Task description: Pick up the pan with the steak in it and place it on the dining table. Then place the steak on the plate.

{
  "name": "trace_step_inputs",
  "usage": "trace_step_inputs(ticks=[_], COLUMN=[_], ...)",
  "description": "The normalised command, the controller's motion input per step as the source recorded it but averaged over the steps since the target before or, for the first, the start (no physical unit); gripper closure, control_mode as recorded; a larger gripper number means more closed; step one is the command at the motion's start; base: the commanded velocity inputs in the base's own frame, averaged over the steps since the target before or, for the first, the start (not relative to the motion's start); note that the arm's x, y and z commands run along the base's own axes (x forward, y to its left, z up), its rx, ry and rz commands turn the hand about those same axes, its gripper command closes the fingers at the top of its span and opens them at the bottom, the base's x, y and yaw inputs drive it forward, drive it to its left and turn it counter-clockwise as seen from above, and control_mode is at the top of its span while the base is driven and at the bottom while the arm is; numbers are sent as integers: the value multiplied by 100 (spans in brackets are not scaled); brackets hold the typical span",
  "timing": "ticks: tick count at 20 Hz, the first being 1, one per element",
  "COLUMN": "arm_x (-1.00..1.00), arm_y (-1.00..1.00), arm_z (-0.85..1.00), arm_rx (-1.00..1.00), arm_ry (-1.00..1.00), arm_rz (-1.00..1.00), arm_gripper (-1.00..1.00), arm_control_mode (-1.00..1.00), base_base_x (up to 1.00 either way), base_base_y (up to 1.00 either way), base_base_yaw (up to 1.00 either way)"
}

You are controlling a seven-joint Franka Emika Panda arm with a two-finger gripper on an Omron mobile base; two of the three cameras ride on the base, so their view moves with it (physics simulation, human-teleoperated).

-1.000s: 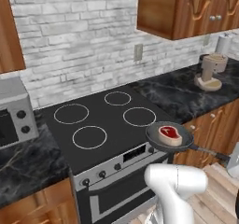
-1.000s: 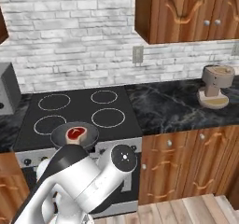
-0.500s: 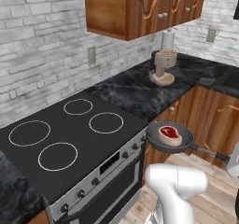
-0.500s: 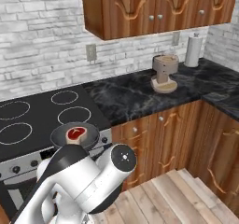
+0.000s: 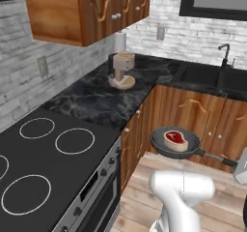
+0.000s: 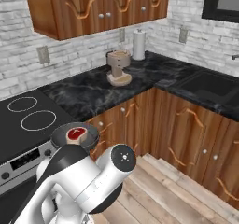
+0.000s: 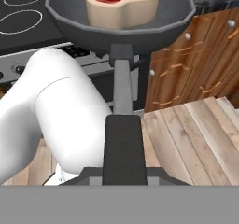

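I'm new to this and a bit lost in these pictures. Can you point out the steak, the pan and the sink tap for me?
steak (image 7: 122,4): hand view, its red top.
pan (image 5: 161,140): left base view, bare dark floor left of the meat.
sink tap (image 5: 225,53): left base view, its curved black neck.

We see the arm (image 6: 88,181) at lower left: glossy white rounded links, 1 dark circular joint cap with a small white centre mark.
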Motion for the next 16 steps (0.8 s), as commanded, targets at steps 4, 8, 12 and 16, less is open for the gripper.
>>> trace_step_inputs(ticks=[4,8,12,16], arm_x=[0,0,0,0], arm_y=[0,0,0,0], arm_z=[0,0,0,0], arm_rx=[0,0,0,0], arm_ry=[0,0,0,0], arm_rz=[0,0,0,0], arm_gripper=[100,100,100,100], arm_control_mode=[100,100,100,100], base_base_x=[0,0,0,0], base_base_y=[0,0,0,0], base_base_yaw=[-50,-50,-50,-50])
